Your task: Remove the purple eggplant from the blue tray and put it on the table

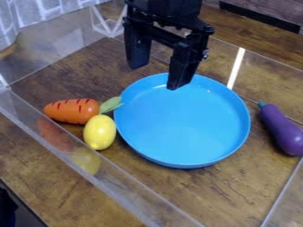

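The purple eggplant [283, 129] lies on the table [71, 66] just right of the blue tray [183, 121], outside its rim. Nothing rests inside the tray. My gripper [161, 62] hangs above the tray's far rim, pointing down. Its two black fingers [182, 67] stand wide apart with nothing between them.
An orange carrot [73, 110] and a yellow lemon [99, 132] lie on the table left of the tray. Clear plastic walls [48, 35] edge the tabletop along the left and the front.
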Controlling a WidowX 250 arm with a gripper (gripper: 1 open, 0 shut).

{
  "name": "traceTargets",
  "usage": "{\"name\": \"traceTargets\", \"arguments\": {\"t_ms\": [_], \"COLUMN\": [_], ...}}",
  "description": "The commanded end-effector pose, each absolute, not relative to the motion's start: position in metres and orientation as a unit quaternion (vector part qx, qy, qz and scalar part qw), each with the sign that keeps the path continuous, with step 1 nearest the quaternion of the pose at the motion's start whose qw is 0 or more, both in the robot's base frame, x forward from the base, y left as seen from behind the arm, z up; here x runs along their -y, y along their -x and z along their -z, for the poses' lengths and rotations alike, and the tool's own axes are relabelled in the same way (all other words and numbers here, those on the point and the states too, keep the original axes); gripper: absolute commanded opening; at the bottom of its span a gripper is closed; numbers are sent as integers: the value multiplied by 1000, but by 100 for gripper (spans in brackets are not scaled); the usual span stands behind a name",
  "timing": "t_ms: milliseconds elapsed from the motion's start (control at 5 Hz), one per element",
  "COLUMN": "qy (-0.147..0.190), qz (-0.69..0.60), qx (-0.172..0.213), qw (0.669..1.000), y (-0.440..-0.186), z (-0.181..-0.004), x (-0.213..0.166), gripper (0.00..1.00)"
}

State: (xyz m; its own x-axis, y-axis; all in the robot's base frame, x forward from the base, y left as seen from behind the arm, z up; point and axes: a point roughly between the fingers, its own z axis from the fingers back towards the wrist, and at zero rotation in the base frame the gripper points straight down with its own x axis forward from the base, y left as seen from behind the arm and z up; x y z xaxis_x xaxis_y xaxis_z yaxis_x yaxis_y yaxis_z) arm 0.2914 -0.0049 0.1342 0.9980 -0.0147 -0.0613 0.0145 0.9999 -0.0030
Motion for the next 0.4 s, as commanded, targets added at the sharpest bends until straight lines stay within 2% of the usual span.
{"name": "traceTargets", "arguments": {"t_ms": [0,200], "qy": [2,3], "qz": [15,31], "qx": [-36,-40], "qw": [999,999], "y": [-298,-307], "z": [-135,-147], "x": [8,14], "gripper": [100,100]}}
